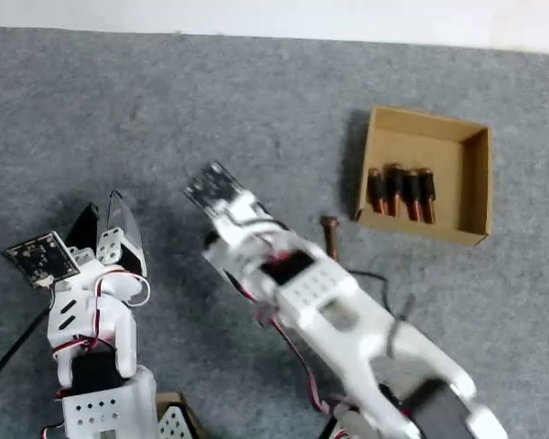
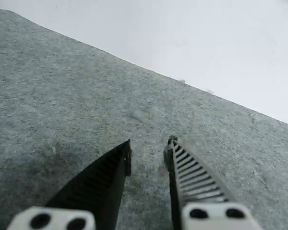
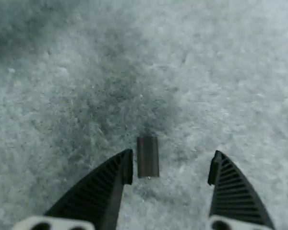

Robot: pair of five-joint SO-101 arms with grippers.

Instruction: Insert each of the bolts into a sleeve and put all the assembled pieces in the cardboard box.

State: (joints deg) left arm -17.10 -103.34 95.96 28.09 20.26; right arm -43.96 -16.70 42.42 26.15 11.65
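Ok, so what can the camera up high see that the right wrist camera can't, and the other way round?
High view's own: the cardboard box with four assembled pieces lying side by side in it, and a loose bolt on the grey mat beside the box. Right wrist view's own: a dark sleeve lying on the mat between the right gripper's open fingers, close to one of them. Both share the grey mat.
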